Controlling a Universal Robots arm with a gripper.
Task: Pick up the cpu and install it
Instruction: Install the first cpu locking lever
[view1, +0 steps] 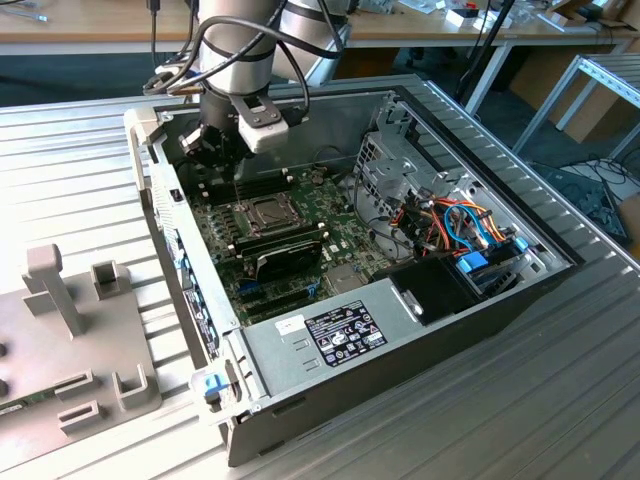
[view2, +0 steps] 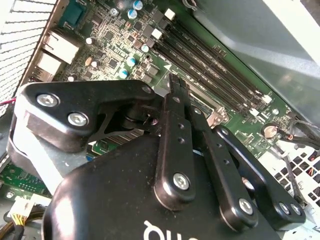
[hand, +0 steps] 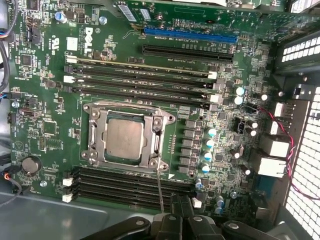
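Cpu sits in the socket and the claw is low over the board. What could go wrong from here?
1. The thin socket lever ends right at the tip of the claw; a sideways move may bend or snag it.
2. The cpu lies inside the socket frame, but I cannot tell whether it sits flat; clamping a tilted chip could damage it.
3. The memory slots lie close by the claw; any drift might strike them.

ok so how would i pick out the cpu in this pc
Start at the open computer case and its green motherboard. Between the two banks of long black memory slots sits a square metal socket frame; the cpu is the flat pale silver-grey square inside it, the only smooth plain face among dark slots and tiny components.
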